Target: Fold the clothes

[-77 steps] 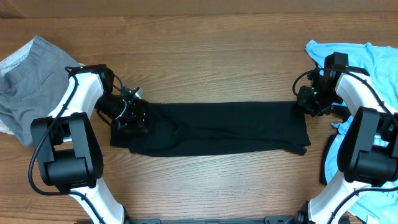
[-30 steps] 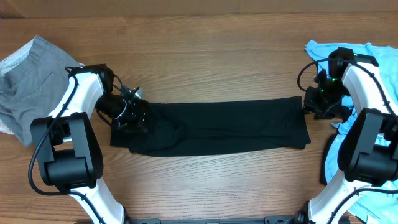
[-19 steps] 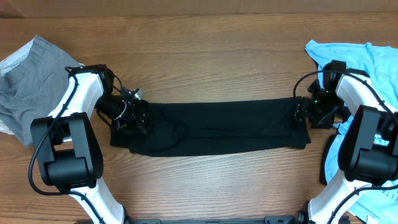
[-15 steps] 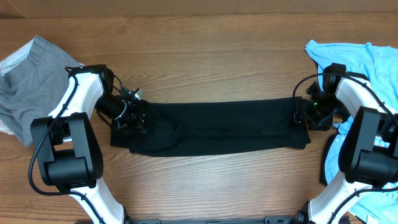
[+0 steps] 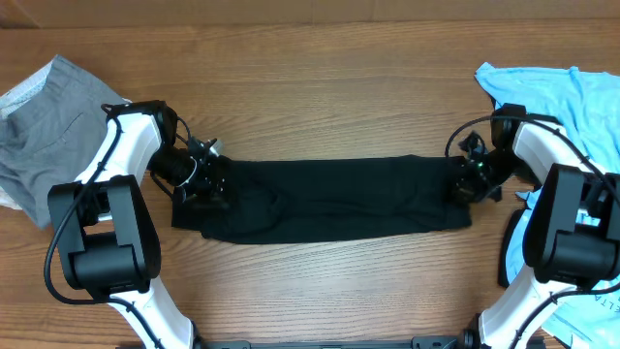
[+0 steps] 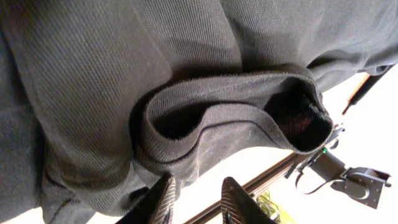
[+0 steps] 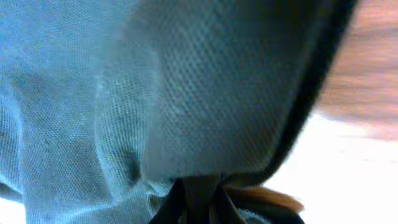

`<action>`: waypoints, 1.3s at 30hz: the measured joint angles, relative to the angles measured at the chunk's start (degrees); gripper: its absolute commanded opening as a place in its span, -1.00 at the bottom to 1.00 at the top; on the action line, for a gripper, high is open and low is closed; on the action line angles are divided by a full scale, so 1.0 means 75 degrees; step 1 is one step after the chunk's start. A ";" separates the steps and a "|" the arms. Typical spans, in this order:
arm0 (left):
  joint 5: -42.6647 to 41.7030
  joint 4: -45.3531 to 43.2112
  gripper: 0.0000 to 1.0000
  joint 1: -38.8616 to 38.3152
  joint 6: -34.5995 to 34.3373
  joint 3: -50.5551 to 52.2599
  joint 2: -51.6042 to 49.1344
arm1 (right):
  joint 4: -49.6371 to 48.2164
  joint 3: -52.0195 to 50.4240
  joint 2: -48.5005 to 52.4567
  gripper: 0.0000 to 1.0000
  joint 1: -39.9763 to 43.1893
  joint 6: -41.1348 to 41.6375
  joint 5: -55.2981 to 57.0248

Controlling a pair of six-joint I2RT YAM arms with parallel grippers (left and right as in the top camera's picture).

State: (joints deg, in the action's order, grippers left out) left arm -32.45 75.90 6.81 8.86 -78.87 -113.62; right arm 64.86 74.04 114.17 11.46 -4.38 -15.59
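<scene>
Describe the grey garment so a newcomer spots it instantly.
On the wooden table, go to the far left edge, outside the left arm. The grey garment lies crumpled there. Unlike it, the black shirt lies central and the light blue clothes far right.

Overhead, the left gripper's [image 5: 208, 184] open tips hover above the shirt's [image 5: 329, 199] folds at 9 o'clock, pinching nothing. The right gripper [image 5: 463, 186], black on black at 3, hides its tips. The grey cloth [image 5: 39, 126] runs off at 9, the blue shirts [image 5: 581, 92] at 3 and the arms [image 5: 97, 242] at 6. In the left wrist view, the fingers [image 6: 163, 199] are cut off at 6. In the right wrist view, the shirt is a blur and the closed fingers [image 7: 227, 202] pinching it show as a sliver at 6.
</scene>
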 measured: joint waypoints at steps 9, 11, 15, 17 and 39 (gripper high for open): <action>0.0023 0.0224 -0.43 0.0061 0.0000 -0.0423 0.0020 | 0.0988 0.1731 -0.0221 -0.92 0.0411 0.0819 0.0621; 0.0023 0.0224 -0.43 0.0061 0.0000 -0.0423 0.0020 | 0.1145 0.1757 -0.0393 -0.92 0.0169 0.0874 0.0688; 0.0026 0.0254 -0.43 0.0061 0.0000 -0.0423 0.0020 | 0.1230 0.1760 -0.0481 -0.92 -0.0790 0.0959 0.0749; 0.0050 0.0254 -0.43 0.0061 0.0000 -0.0423 0.0020 | 0.1160 0.1757 -0.0481 -0.92 -0.1515 0.1046 0.0746; 0.0111 0.0303 -0.42 0.0061 0.0000 -0.0423 0.0020 | -0.0460 0.1005 -0.0312 -0.87 -0.4602 0.2343 0.0708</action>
State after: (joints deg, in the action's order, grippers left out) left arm -31.62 78.17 7.27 8.86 -82.04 -113.47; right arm 61.41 81.58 111.83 -23.05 13.19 -10.28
